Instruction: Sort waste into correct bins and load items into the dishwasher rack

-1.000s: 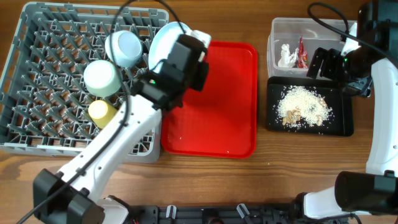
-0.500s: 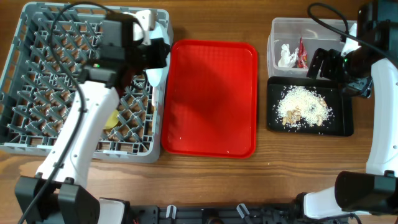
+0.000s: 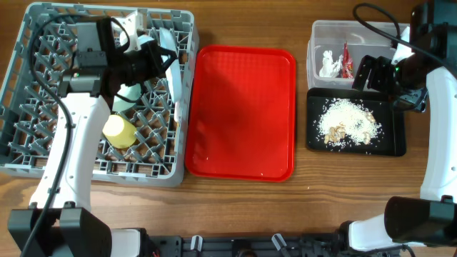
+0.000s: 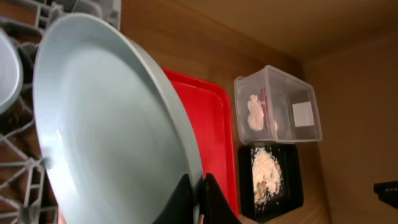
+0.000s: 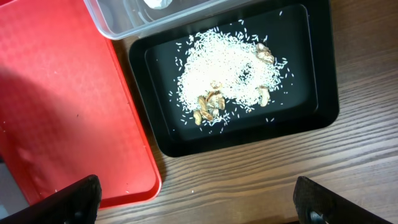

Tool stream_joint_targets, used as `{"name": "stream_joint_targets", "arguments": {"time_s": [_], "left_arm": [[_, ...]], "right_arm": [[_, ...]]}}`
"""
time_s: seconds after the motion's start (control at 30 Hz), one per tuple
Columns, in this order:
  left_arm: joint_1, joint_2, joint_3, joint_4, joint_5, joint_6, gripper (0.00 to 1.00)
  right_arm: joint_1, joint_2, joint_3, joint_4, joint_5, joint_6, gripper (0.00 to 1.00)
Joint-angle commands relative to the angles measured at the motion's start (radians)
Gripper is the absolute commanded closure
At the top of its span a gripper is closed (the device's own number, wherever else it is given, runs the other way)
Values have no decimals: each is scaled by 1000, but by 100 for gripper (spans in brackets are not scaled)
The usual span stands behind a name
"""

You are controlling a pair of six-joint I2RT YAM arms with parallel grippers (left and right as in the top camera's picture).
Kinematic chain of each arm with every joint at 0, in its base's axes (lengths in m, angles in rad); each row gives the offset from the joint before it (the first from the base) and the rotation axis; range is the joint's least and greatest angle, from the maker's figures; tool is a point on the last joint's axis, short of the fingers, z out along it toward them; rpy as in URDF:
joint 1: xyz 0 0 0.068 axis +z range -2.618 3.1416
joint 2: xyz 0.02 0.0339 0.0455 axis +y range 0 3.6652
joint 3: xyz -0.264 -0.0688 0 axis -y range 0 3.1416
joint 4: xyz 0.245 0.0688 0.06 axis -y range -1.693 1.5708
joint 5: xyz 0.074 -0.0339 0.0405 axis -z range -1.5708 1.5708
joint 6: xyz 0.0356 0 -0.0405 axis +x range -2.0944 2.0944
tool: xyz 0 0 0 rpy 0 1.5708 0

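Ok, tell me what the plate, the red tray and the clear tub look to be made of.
Plate: pale blue, smooth, soft sheen, thin rim; likely plastic or melamine, maybe ceramic. Red tray: finely textured, matte, raised rim; probably plastic. Clear tub: see-through walls showing its contents; likely plastic.

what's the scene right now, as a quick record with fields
left gripper: shut on the rim of the plate
plate: on edge at the right side of the rack; cannot tell if seated
right gripper: open, empty, near the black tray
rack: holds the cup and the green bowl, which is partly hidden under the arm
tub: tissue and wrapper inside
black tray: rice and a few nuts inside
red tray: between rack and bins
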Motion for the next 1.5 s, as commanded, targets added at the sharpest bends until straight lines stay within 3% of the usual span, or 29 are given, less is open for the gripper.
{"name": "stream_joint_targets", "arguments": {"time_s": [0.0, 0.17, 0.2, 0.3, 0.47, 0.57, 0.8, 0.9, 0.97, 1.13, 1.33, 1.47], "left_arm": [[20, -21, 15, -37, 13, -4, 96], [32, -21, 15, -130, 8, 0, 95], [38, -21, 15, -155, -4, 0, 87], [63, -21, 15, -218, -87, 4, 78], [115, -21, 16, -252, -207, 64, 44], [147, -27, 16, -235, -205, 84, 35], [123, -38, 16, -175, -234, 241, 33], [96, -35, 16, -198, -346, 237, 32], [85, -34, 16, -243, -403, 237, 24], [84, -34, 16, -418, -467, 237, 0], [84, -37, 15, -621, -475, 236, 0], [84, -90, -10, -654, -475, 236, 0]], "right_arm": [[3, -15, 5, -2, 3, -12, 0], [3, -15, 5, -5, 3, -13, 0], [3, -15, 5, -5, 3, -13, 0], [3, -15, 5, -5, 3, -12, 0], [3, -15, 5, -4, 3, -12, 0], [3, -15, 5, 10, -2, -13, 0], [43, -15, 5, 257, -297, -131, 0], [89, -14, 5, 390, -259, -144, 0], [116, -10, 5, 446, -182, -143, 0], [115, -9, 5, 386, -77, -127, 0], [78, -9, 5, 246, -60, -107, 0], [64, -16, 2, 159, -60, -116, 0]]}}
